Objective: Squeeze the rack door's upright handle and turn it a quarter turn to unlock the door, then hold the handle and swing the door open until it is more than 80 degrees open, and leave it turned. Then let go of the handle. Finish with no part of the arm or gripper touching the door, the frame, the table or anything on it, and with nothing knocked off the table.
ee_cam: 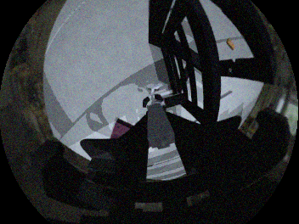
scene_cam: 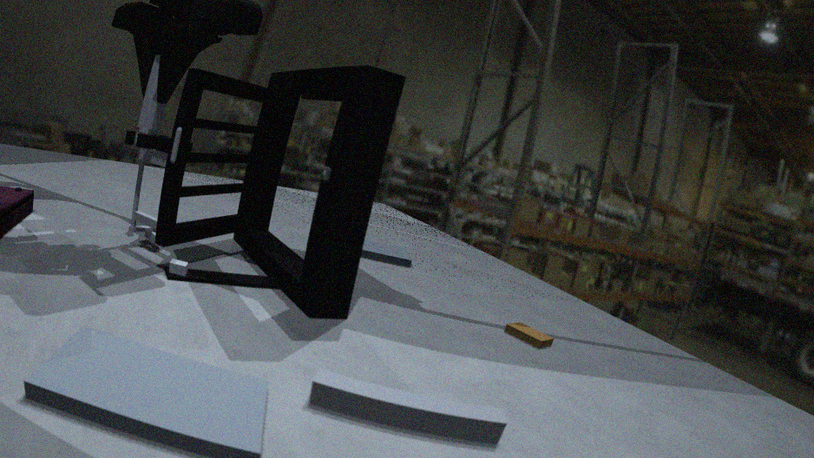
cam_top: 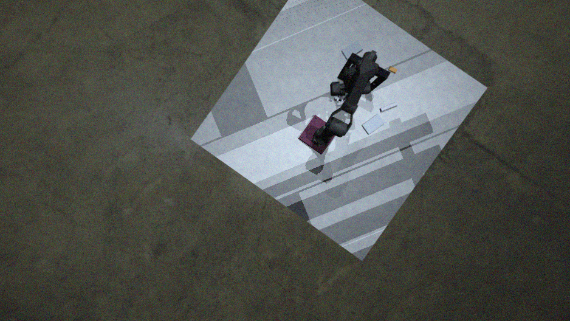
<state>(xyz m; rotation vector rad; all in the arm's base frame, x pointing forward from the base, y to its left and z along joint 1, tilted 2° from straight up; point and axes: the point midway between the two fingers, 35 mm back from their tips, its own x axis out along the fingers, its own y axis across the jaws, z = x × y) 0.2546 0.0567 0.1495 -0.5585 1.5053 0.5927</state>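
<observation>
The black frame (scene_cam: pixel 354 193) stands on the table. Its barred door (scene_cam: pixel 169 210) is swung well out of the opening, toward the arm's side; its exact angle is hard to read. The grey upright handle (scene_cam: pixel 148 116) (ee_cam: pixel 160 129) stands beside the door's free edge, joined by a dark bracket (scene_cam: pixel 152 140) (ee_cam: pixel 173 100), with a thin rod below. My gripper (scene_cam: pixel 154 94) reaches down from above, with its fingertips at both sides of the handle, shut on its upper part. How far the handle is turned is not clear. In the top view the arm hides part of the gripper.
The purple base plate (cam_top: pixel 309 137) (scene_cam: pixel 12 205) (ee_cam: pixel 121 129) lies under the arm's base. A flat pale plate (cam_top: pixel 372 123) (scene_cam: pixel 154 387) and a narrow bar (cam_top: pixel 388 107) (scene_cam: pixel 407 403) lie before the frame. An orange block (cam_top: pixel 392 69) (scene_cam: pixel 528 334) (ee_cam: pixel 230 44) lies to its right.
</observation>
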